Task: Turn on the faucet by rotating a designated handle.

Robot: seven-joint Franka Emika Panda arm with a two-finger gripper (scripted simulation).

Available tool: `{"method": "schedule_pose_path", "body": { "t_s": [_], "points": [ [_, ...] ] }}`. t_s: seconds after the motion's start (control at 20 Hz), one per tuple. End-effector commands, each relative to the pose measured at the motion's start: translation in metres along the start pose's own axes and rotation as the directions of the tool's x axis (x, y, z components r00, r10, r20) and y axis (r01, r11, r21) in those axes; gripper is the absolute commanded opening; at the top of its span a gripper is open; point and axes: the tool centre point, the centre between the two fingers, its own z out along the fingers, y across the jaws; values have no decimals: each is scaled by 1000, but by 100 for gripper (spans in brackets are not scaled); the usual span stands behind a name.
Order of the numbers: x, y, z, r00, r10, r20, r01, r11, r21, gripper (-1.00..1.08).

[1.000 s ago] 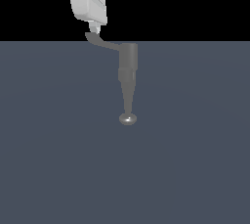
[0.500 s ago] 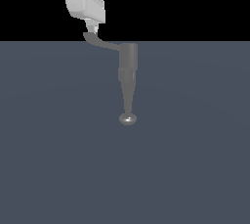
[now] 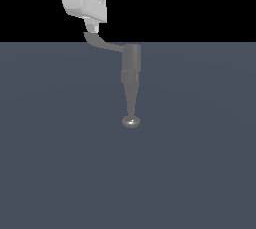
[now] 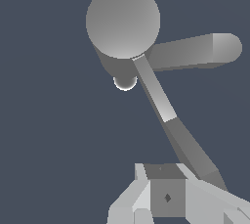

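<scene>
1. So, exterior view: the faucet stands mid-table, its handle sticking out toward the exterior view's left, with the end effector right at its tip.
2. Wrist view: the handle runs down beside the end effector's fingers; can't tell if they're clenched.

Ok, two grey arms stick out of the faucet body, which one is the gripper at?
The handle: the thin curved lever projecting sideways toward the exterior view's left, its tip right under the gripper. The other, the spout, is a straight bar with a rounded end, well away from it.

Simulated scene; flat slate floor, black backdrop.
</scene>
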Motion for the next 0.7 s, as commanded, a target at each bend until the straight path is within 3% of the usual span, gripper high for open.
{"method": "schedule_pose_path", "body": {
  "t_s": [0.0,0.65],
  "points": [
    [-1,10,3,1000,-3,-2,3,1000,-10,-100],
    [16,33,0,1000,-1,0,1,1000,-3,-100]
  ]
}}
